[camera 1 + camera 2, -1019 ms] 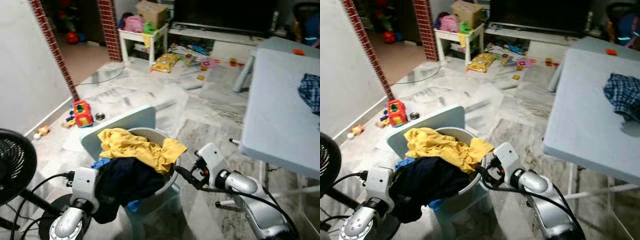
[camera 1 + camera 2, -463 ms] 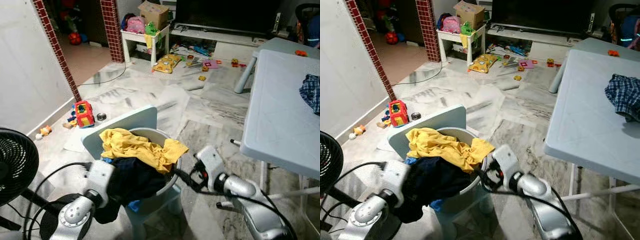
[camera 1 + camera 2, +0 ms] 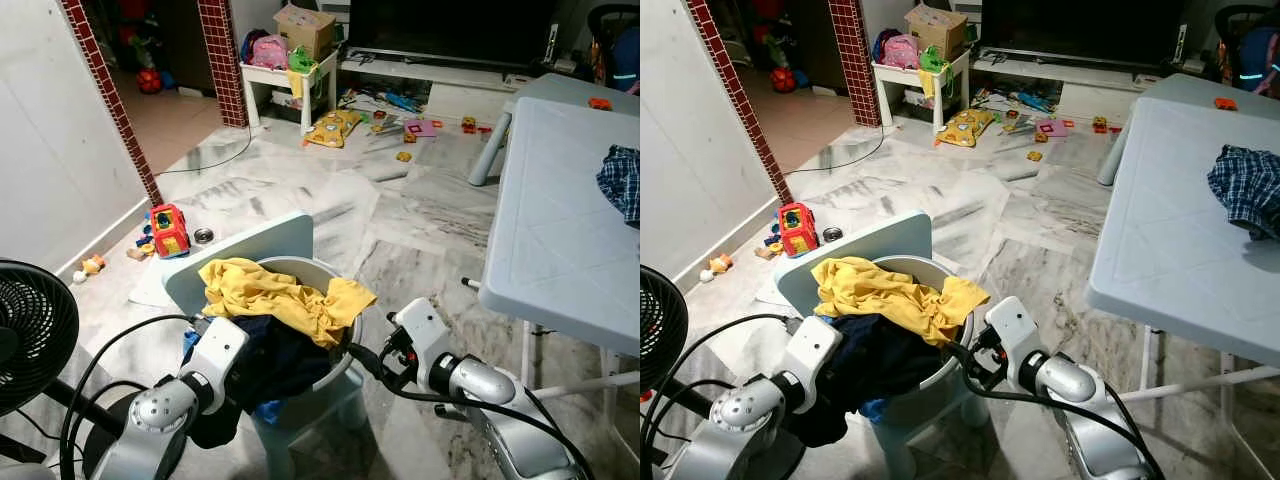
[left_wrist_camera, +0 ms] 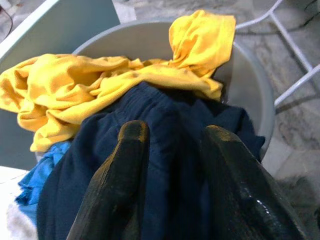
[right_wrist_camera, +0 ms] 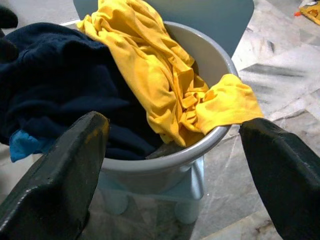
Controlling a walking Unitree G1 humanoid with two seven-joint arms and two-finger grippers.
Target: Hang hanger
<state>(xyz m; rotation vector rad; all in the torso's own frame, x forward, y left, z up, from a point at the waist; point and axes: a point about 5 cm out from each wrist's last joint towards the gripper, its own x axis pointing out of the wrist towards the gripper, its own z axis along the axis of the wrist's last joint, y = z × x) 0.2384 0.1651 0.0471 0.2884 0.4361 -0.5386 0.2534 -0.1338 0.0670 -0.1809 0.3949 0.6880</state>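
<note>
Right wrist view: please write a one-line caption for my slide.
Open right gripper facing a grey bucket holding a yellow shirt and dark blue clothes.

Black fan (image 3: pixel 30 335) at left, red toy truck (image 3: pixel 167 229) by the wall, checked cloth (image 3: pixel 1245 190) on the grey table (image 3: pixel 1170 250).

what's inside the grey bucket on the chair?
The bucket holds clothes: a yellow shirt draped over its rim, a dark navy garment beside it, and a bit of blue cloth at the edge. Anything beneath them, a hanger included, is covered.
</note>
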